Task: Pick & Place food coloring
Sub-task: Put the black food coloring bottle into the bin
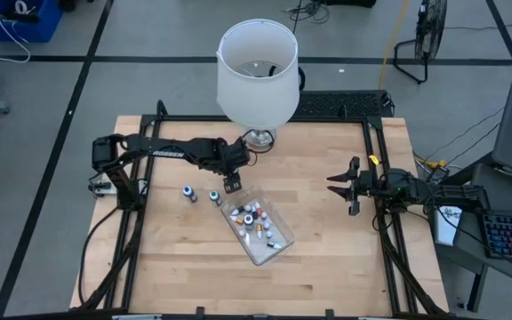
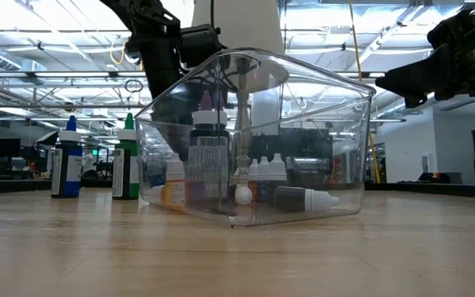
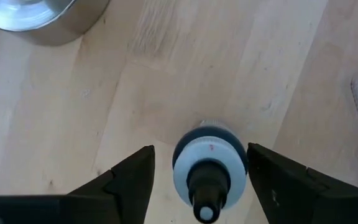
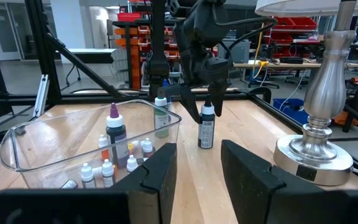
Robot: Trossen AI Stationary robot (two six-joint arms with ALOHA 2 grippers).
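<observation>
Just beside the tray's (image 1: 260, 253) far corner, a bottle (image 4: 206, 127) of food coloring stands upright on the table (image 1: 327, 258) between the spread, untouching fingers of the left gripper (image 1: 231, 184), apparently positioned for grasp or release, while the right gripper (image 1: 343, 186) waits open, well apart.

Lamp base (image 1: 259, 138) beside crowded tray (image 1: 276, 252)

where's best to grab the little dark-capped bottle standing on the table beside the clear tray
Take the small dark-capped dropper bottle by its round body just below the cap, from straight above. It stands upright, the open left gripper hangs over it, and the clear plastic tray crowds one side.
</observation>
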